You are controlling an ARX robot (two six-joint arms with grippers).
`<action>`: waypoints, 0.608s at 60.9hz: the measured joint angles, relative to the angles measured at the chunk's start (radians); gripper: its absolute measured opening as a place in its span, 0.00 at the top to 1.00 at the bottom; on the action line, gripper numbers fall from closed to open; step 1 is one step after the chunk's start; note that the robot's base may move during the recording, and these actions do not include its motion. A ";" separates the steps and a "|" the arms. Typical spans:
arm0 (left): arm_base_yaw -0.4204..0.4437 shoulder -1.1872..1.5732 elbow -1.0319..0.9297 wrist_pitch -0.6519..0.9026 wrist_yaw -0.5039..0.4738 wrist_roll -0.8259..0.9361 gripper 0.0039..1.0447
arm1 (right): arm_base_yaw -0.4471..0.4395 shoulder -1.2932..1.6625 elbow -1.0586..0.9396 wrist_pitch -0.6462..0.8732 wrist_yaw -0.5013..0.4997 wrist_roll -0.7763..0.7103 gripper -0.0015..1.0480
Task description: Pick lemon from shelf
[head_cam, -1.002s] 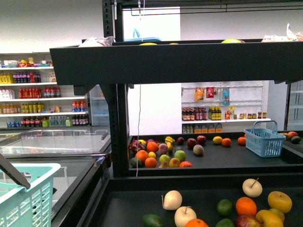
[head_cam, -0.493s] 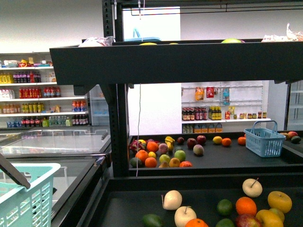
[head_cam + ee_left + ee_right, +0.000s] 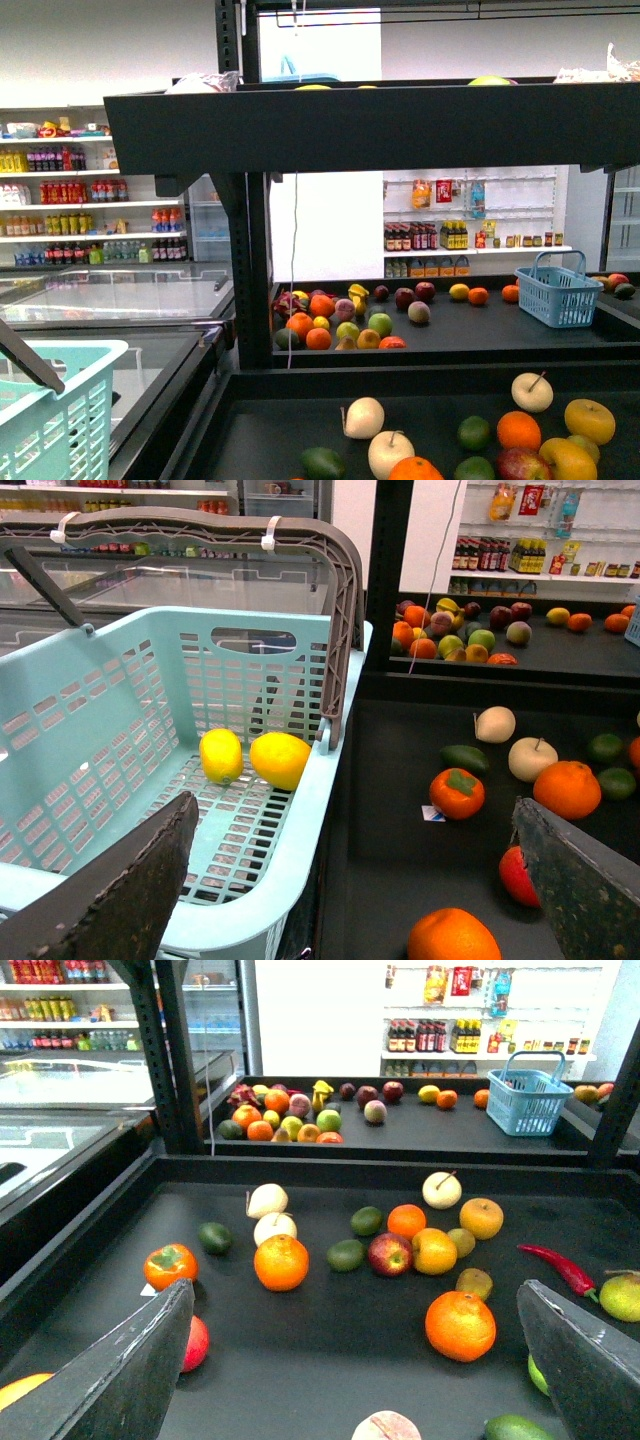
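While my left gripper (image 3: 350, 880) and right gripper (image 3: 355, 1360) both hang spread and empty over the shelf (image 3: 300, 1360), 2 lemons (image 3: 221, 755) lie in my teal basket (image 3: 120, 680), so collecting looks underway.

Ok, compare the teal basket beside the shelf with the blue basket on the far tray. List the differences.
The teal basket holds two lemons; nothing shows inside the blue basket, though its interior is mostly hidden. The teal basket sits off the shelf at the robot's left and has a grey-brown handle; the blue basket stands on the far tray with a matching blue handle. Both are slotted plastic with raised handles.
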 joint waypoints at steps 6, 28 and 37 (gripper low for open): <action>0.000 0.000 0.000 0.000 0.000 0.000 0.08 | 0.000 0.000 0.000 0.000 0.000 0.000 0.07; 0.000 0.000 0.000 0.000 0.000 0.000 0.08 | 0.000 0.000 0.000 0.000 0.000 0.000 0.07; 0.000 0.000 0.000 0.000 0.000 0.000 0.08 | 0.000 0.000 0.000 0.000 0.000 0.000 0.07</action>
